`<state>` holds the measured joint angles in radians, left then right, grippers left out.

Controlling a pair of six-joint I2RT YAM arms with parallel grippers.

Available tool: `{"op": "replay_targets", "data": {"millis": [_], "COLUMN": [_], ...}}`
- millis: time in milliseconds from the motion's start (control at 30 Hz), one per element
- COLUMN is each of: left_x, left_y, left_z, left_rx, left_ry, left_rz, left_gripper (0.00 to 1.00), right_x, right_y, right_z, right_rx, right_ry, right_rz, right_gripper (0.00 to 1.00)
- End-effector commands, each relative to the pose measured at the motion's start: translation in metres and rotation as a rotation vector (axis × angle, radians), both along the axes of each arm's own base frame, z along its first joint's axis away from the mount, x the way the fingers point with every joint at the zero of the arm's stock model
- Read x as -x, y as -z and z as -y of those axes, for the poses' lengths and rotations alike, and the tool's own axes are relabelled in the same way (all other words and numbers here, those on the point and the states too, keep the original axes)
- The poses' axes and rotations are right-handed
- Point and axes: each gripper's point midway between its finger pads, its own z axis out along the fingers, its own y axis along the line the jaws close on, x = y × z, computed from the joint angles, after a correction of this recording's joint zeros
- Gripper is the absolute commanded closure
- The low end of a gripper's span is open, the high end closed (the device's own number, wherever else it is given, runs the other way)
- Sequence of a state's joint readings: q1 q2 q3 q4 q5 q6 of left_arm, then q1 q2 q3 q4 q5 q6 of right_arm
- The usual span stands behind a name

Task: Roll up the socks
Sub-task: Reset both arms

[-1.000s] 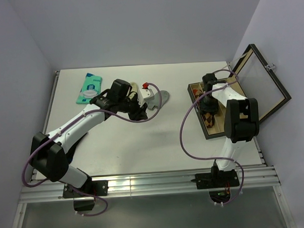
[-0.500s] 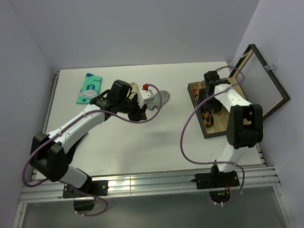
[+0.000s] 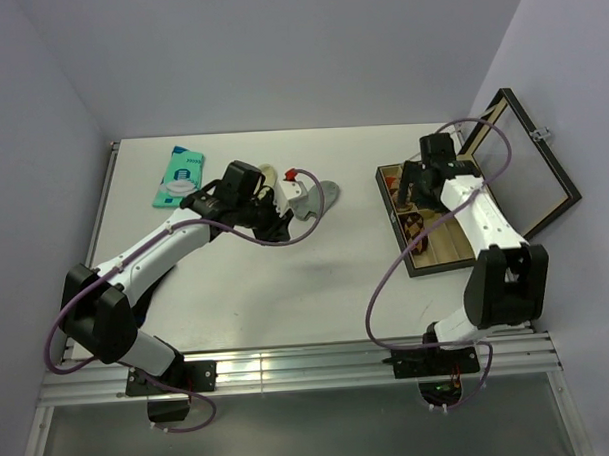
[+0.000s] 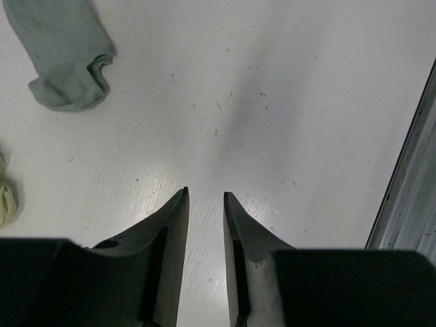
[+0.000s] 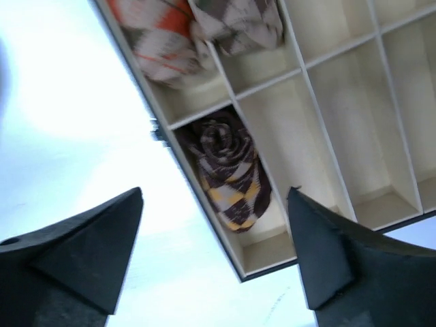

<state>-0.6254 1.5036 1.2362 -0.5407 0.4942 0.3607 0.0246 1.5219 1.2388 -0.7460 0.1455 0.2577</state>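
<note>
A rolled dark-brown argyle sock [image 5: 228, 174] with tan-orange diamonds lies in a near-corner compartment of the wooden box [image 5: 320, 146], also seen from above [image 3: 415, 225]. My right gripper [image 5: 216, 193] hangs above it, open wide and holding nothing. Two more rolled argyle socks [image 5: 163, 37] fill the neighbouring compartments. A grey ankle sock [image 4: 65, 54] lies flat on the table beyond my left gripper [image 4: 206, 196]. Its jaws stand a narrow gap apart, with only bare table between them. A cream sock [image 4: 5, 194] shows at the left edge of the left wrist view.
The box [image 3: 443, 245] stands at the right with its framed lid [image 3: 531, 170] open against the wall. A flat teal-and-white packet [image 3: 178, 176] lies at the far left. A metal rail [image 4: 409, 197] runs along the near table edge.
My right gripper has opened wide and risen above the box, leaving the rolled brown sock in its compartment. The left arm has stayed where it was.
</note>
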Motion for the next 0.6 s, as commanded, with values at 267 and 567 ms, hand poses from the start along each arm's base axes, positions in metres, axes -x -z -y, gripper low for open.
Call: {"op": "replay_targets", "data": {"millis": [267, 567], "left_x": [-0.022, -0.035], "left_y": [-0.041, -0.043], "left_z": [-0.041, -0.055], "left_rx": [-0.122, -0.125], "left_ry": [-0.174, -0.249], "left_rz": [0.154, 0.155], "left_gripper": [0.66, 0.65], "right_x": [0.020, 0.057], "right_y": [-0.087, -0.106], "right_z": [-0.054, -0.126], "right_rx": [-0.136, -0.314], "right_ry": [-0.125, -0.339], "right_rz": [0.444, 0.658], "right_gripper": [0.00, 0.00]}}
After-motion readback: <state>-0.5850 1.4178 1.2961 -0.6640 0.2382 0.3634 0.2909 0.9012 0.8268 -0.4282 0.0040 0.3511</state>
